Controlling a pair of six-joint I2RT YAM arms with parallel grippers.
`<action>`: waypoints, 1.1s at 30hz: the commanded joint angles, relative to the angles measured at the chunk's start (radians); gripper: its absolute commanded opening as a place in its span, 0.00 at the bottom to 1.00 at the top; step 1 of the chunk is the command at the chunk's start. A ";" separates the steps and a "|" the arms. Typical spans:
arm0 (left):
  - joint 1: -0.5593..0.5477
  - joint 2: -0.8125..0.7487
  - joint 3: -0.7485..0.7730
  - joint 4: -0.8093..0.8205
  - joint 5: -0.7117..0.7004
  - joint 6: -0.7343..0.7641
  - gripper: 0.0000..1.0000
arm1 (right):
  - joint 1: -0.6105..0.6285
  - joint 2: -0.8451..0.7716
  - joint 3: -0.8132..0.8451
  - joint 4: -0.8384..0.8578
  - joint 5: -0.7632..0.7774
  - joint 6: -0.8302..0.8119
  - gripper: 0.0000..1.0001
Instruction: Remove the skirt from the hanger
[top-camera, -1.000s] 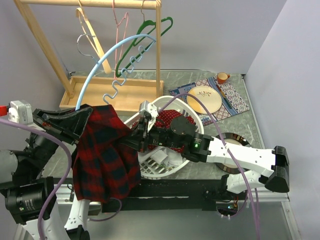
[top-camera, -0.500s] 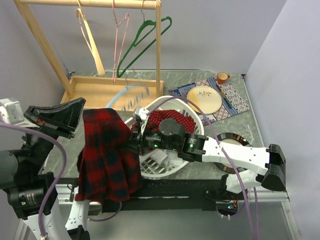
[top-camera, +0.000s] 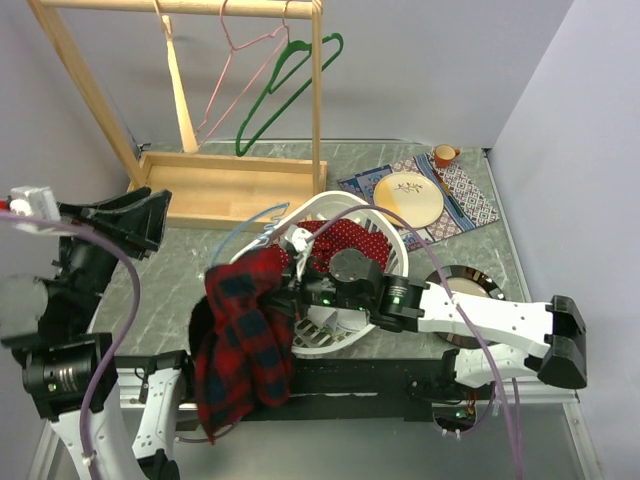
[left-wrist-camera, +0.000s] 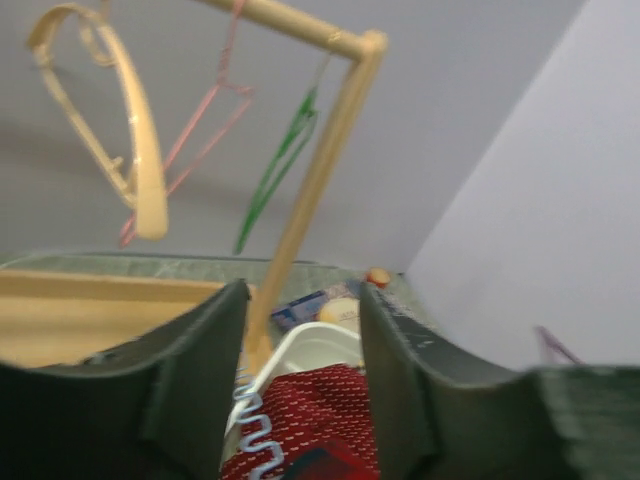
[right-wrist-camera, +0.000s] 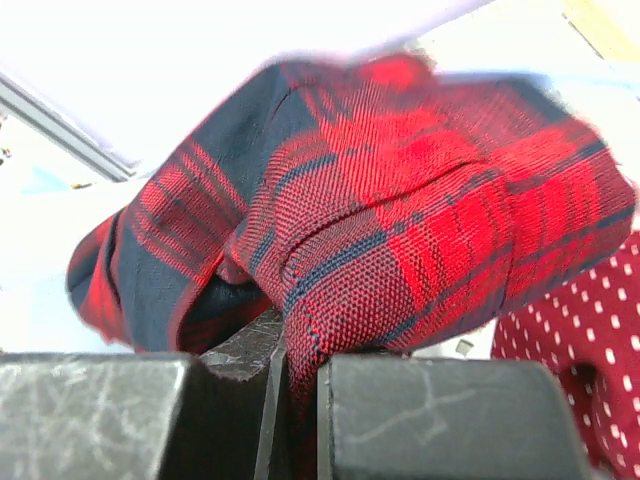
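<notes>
Red-and-navy plaid skirt (top-camera: 243, 345), bunched up and draped down over the near edge of the table (top-camera: 160, 280), just left of the white basket (top-camera: 352, 204). Pinched at its top fold by the right gripper (right-wrist-camera: 297, 365), clamped tight on the cloth. In the right wrist view, fabric squeezed into the thin slit between the two dark fingers (right-wrist-camera: 120, 410).

Light blue hanger (top-camera: 247, 222), blurred, arcing above the skirt toward the basket's far-left rim. Impossible to tell whether touching or threaded through the skirt. Red dotted cloth (top-camera: 350, 238) inside the basket.

Left gripper (left-wrist-camera: 300, 295) raised over the table's left edge, jaws spread apart, nothing between them. Beyond it, toward the far-left corner, a wooden rack (top-camera: 317, 110) with a wooden hanger (left-wrist-camera: 143, 170) and a green hanger (left-wrist-camera: 283, 165) on its bar.
</notes>
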 joint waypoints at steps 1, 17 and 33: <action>0.004 0.054 -0.105 -0.107 -0.164 0.059 0.60 | -0.004 -0.098 -0.031 0.055 0.017 -0.041 0.00; 0.006 -0.047 -0.453 -0.171 -0.376 -0.366 0.86 | -0.004 -0.243 -0.169 0.069 0.075 -0.016 0.00; 0.004 -0.052 -0.674 -0.274 -0.288 -0.683 0.77 | -0.006 -0.207 -0.118 0.052 0.077 -0.004 0.00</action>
